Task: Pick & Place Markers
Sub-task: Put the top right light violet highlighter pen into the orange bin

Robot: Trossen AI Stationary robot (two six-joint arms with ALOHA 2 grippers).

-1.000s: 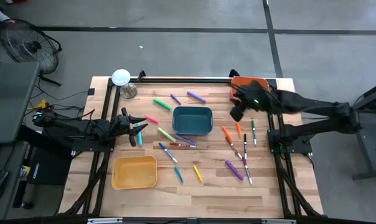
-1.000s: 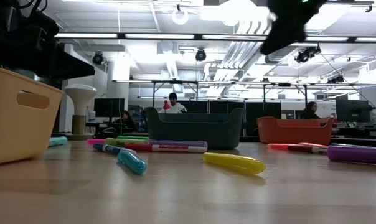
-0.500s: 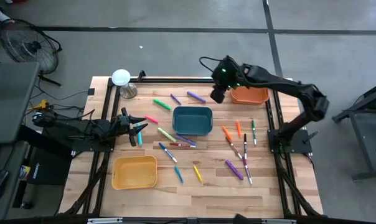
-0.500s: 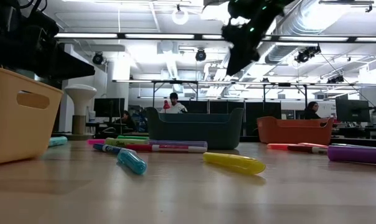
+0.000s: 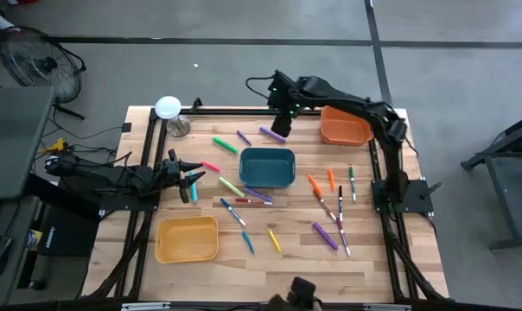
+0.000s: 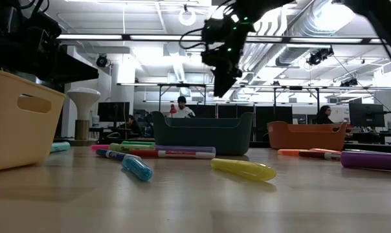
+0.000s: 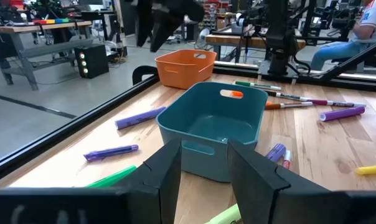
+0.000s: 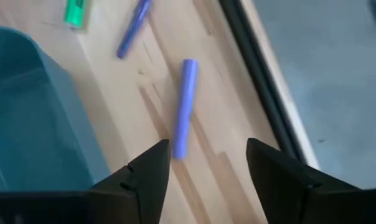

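Observation:
Several markers lie flat and scattered on the wooden table. Among them are a purple one [image 5: 272, 134] near the far rail, a smaller purple one [image 5: 244, 137] and a green one [image 5: 225, 144]. My right gripper [image 5: 280, 130] hangs open above the purple marker [image 8: 183, 106], slanting down and well clear of the table in the low view [image 6: 220, 87]. Nothing is between its fingers [image 8: 208, 149]. My left gripper [image 5: 190, 180] waits open and level at the table's left side. It faces the teal bin [image 7: 213, 124], and its fingers [image 7: 203, 155] hold nothing.
The teal bin [image 5: 267, 167] stands mid-table, an orange bin [image 5: 345, 128] at the far right and a yellow bin [image 5: 187, 238] at the near left. A white lamp-like thing [image 5: 168, 108] and a metal cup [image 5: 179, 128] sit at the far left. A black rail [image 5: 244, 112] runs along the far edge.
My right gripper has swung from above the orange bin toward the table's left along the far edge. It has tipped further downward and now hangs over the purple marker. No marker or bin has moved.

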